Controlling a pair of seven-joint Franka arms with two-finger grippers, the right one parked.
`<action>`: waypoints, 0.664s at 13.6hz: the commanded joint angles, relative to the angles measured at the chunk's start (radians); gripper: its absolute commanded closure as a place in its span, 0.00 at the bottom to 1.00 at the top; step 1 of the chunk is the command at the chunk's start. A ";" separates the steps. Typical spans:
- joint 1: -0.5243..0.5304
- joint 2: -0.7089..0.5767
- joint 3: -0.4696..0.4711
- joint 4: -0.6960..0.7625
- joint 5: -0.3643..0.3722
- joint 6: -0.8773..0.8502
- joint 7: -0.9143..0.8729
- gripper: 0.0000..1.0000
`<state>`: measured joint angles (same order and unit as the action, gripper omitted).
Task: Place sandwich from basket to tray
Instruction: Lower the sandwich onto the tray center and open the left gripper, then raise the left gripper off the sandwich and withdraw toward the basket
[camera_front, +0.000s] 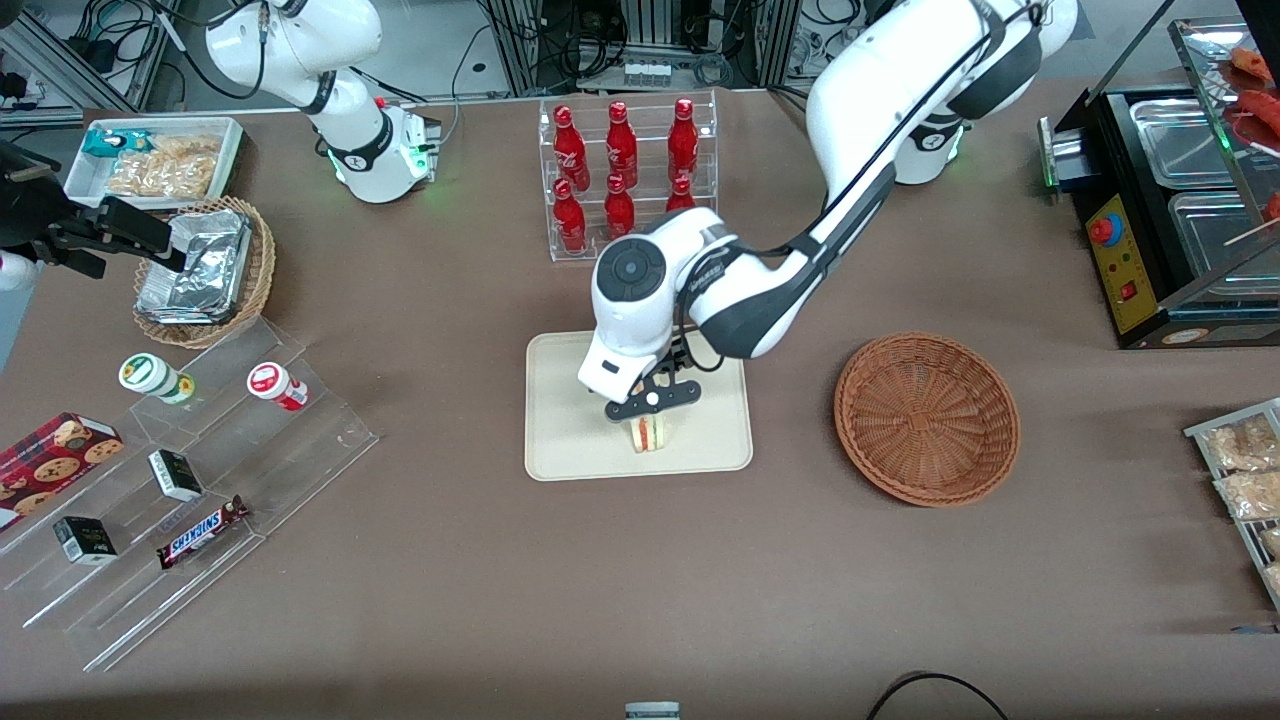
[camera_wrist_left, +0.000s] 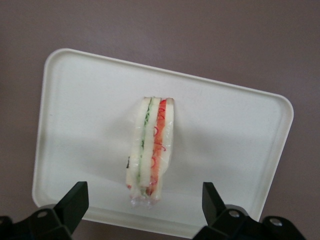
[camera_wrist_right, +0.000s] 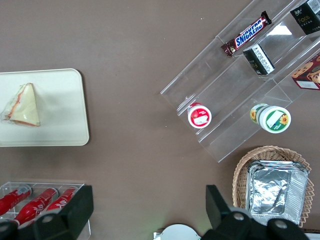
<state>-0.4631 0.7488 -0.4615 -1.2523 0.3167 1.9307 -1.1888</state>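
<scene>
The sandwich (camera_front: 648, 434) (camera_wrist_left: 151, 145) (camera_wrist_right: 22, 106), a pale wedge with red and green filling lines, rests on the cream tray (camera_front: 570, 400) (camera_wrist_left: 90, 110) (camera_wrist_right: 60, 110), close to the tray edge nearest the front camera. My left gripper (camera_front: 650, 412) (camera_wrist_left: 144, 195) hangs well above it, open. Its black fingers (camera_wrist_left: 75, 200) stand wide apart on either side of the sandwich's end and touch nothing. The reddish-brown basket (camera_front: 927, 416) sits beside the tray toward the working arm's end of the table, with nothing in it.
A clear rack of red bottles (camera_front: 622, 170) stands farther from the front camera than the tray. Toward the parked arm's end are acrylic steps with snacks (camera_front: 190, 480), a tan basket with foil packets (camera_front: 200, 270) and a white bin (camera_front: 155, 160). A black food warmer (camera_front: 1170, 210) is at the working arm's end.
</scene>
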 joint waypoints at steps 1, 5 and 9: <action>0.012 -0.061 0.004 -0.022 0.022 -0.067 0.003 0.00; 0.020 -0.106 0.004 -0.025 0.012 -0.206 0.060 0.00; 0.167 -0.201 0.000 -0.083 -0.042 -0.328 0.112 0.00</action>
<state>-0.3733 0.6316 -0.4579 -1.2575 0.3110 1.6210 -1.1275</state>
